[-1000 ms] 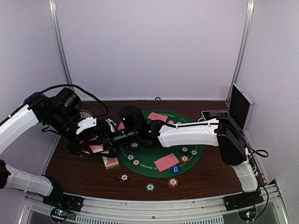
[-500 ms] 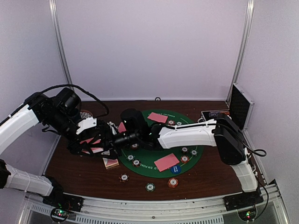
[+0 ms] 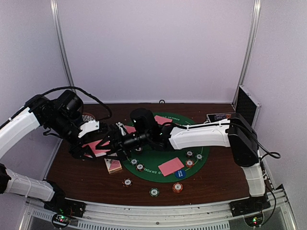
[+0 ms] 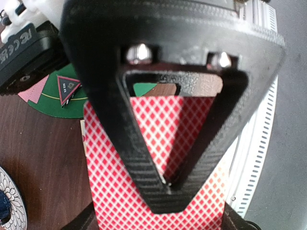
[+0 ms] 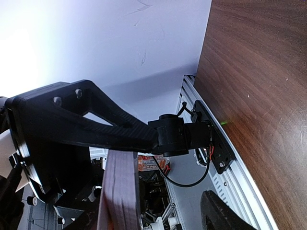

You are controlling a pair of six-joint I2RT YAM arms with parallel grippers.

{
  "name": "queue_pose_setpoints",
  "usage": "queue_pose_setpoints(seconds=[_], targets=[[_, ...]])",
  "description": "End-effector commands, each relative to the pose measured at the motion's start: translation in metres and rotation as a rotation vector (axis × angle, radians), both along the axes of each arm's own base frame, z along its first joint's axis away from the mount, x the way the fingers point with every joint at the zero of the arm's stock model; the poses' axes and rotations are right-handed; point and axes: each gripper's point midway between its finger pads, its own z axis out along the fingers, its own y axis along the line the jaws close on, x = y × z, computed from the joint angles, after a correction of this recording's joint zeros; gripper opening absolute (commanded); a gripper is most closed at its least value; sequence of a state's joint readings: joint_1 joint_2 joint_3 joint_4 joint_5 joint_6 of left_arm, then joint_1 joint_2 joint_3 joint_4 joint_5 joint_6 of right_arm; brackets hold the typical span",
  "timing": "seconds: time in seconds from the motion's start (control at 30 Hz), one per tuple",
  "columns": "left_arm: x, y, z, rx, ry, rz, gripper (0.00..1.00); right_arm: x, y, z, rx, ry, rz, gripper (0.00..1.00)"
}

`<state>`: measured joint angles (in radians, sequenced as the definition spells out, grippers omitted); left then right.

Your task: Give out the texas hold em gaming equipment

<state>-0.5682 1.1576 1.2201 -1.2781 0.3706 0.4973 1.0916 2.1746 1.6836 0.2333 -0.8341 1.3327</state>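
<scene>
Left jaws clenched on the pink-backed cards (image 4: 162, 136) (a stack); right jaws parted, just beside them

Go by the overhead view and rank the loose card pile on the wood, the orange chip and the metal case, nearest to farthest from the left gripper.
Measured from the left gripper:
1. Loose card pile, just in front of it, on the left side.
2. Orange chip, near the front, right of centre.
3. Metal case, far right, at the back.
</scene>
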Motion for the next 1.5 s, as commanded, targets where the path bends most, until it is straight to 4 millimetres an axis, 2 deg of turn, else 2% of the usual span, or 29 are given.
queue_pose_setpoints(seconds=[0.0,0.2,0.33,0.5,0.9,1.23,1.47], targets=[[0.003,-0.005,0.012,-0.048,-0.028,-0.002,0.00,0.006,-0.013,0.002,-0.038,0.003,-0.011,0.65],[0.003,-0.005,0.012,-0.048,-0.028,-0.003,0.00,0.003,-0.018,0.026,-0.006,-0.027,0.002,0.68],[0.002,-0.004,0.012,-0.045,-0.029,-0.002,0.00,0.004,-0.023,0.037,0.004,-0.036,0.001,0.63],[0.002,-0.004,0.011,-0.044,-0.027,-0.002,0.00,0.005,-0.030,0.040,-0.017,-0.042,0.004,0.50],[0.004,-0.005,0.011,-0.043,-0.026,-0.002,0.00,0.000,-0.038,0.052,-0.001,-0.032,0.007,0.27],[0.005,-0.005,0.010,-0.035,-0.027,-0.002,0.00,-0.001,-0.041,0.061,0.043,-0.015,-0.004,0.02],[0.005,-0.005,0.010,-0.035,-0.027,-0.005,0.00,0.011,-0.058,0.059,0.029,-0.021,-0.032,0.00]])
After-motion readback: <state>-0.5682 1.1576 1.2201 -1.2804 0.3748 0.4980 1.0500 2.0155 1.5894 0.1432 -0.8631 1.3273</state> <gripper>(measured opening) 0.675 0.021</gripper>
